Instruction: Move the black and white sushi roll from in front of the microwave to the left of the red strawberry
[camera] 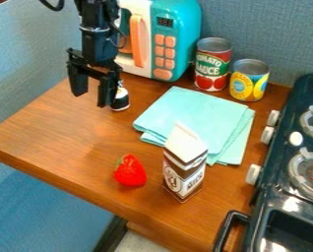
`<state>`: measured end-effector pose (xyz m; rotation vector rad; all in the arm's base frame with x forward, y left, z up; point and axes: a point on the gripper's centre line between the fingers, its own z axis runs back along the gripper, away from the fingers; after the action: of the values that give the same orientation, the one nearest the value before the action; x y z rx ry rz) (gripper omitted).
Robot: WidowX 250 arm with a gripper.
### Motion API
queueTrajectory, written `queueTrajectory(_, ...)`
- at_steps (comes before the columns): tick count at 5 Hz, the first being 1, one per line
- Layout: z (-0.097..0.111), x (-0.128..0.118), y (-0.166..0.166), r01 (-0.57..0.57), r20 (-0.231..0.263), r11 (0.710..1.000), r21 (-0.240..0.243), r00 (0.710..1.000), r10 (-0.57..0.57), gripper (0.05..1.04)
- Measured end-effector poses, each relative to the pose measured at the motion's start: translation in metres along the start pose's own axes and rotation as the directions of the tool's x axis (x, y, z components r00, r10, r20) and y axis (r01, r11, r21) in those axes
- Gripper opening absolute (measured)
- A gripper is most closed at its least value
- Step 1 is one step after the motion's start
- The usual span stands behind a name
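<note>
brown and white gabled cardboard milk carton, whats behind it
Behind the carton, a folded turquoise fabric cloth lies on the brown wooden table. Whatever the carton itself covers cannot be seen.

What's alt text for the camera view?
Open gripper hangs over a wooden counter, beside a small dark object; turquoise cloth centre, strawberry and milk carton in front, two cans and toy microwave behind, stove at right.

I register one small object (pixel 121 102), dark-bodied with a white band and pale top. It stands upright on the wooden counter (pixel 60 130), just beside me.
</note>
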<state>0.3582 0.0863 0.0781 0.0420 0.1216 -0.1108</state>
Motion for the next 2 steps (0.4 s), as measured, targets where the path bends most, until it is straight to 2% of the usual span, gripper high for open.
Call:
queueTrajectory(1, -0.017, -0.002, -0.002, 0.001, -0.048, 1.0, -0.017, 0.999, -0.002, 1.005)
queueTrajectory(2, -0.02, 0.015, -0.002, -0.018, 0.013, 0.999, -0.029, 1.0, 0.018, 1.005)
